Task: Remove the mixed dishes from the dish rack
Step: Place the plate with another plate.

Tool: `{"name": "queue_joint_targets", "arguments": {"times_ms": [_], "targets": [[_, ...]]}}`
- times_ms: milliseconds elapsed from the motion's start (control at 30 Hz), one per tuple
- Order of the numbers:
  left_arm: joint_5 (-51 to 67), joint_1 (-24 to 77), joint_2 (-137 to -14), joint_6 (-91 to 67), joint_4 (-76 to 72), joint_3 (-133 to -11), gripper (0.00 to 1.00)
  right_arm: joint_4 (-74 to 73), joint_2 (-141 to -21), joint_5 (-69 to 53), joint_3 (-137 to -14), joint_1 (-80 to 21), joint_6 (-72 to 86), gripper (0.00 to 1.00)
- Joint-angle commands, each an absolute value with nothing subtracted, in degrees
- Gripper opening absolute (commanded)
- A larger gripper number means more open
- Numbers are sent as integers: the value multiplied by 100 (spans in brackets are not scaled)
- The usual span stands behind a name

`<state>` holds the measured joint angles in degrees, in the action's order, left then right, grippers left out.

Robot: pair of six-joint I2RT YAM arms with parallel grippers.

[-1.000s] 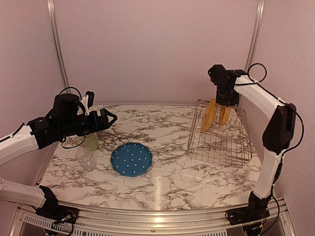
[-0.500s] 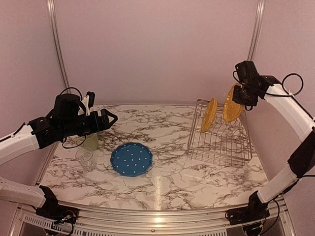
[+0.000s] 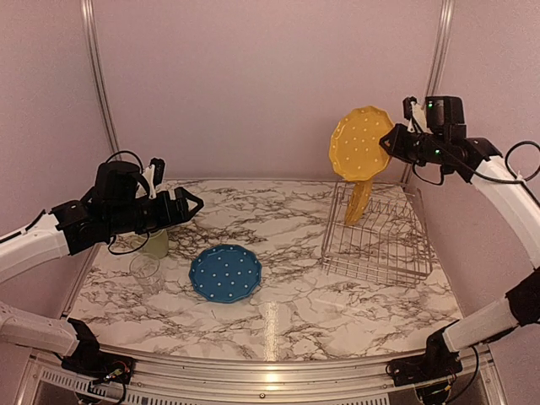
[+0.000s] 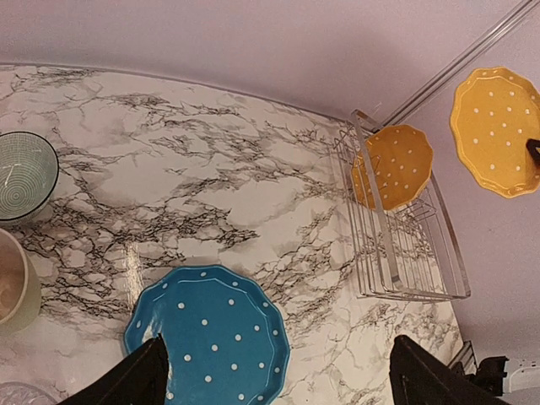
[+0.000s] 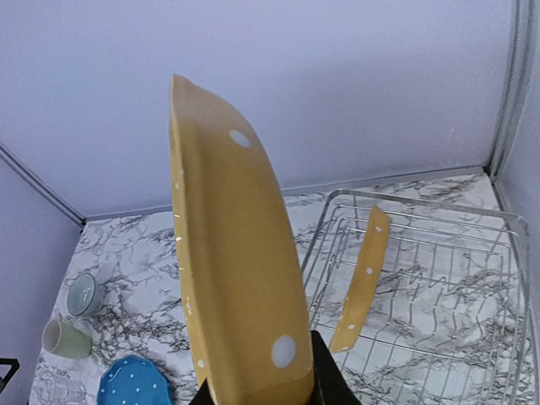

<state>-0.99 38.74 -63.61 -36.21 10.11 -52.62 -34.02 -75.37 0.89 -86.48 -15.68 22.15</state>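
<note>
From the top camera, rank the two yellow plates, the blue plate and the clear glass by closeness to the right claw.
1. held yellow plate: clamped in the right claw, raised above the dish rack.
2. racked yellow plate: upright in the rack, just below the claw.
3. blue plate: lying flat, centre-left.
4. clear glass: far left, beyond the blue plate.

The right gripper (image 5: 263, 390) pinches a big yellow dotted plate (image 5: 232, 270) by its edge. Another yellow plate (image 5: 364, 278) stands on its edge in the wire rack (image 5: 447, 287) below.
</note>
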Motion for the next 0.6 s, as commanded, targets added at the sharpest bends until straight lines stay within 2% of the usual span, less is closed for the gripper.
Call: {"name": "queue_joint_targets", "arguments": {"times_ms": [0,567], "targets": [[-245,3876,-6125,-3691,915,-5356,94,-1930,-7949,-1535,-8633,-2184,2616,0],[-513,3876,-5768,-3821,998,-5208,93,-545,-10195,-3187,-8109,-3867,3711,0]]}}
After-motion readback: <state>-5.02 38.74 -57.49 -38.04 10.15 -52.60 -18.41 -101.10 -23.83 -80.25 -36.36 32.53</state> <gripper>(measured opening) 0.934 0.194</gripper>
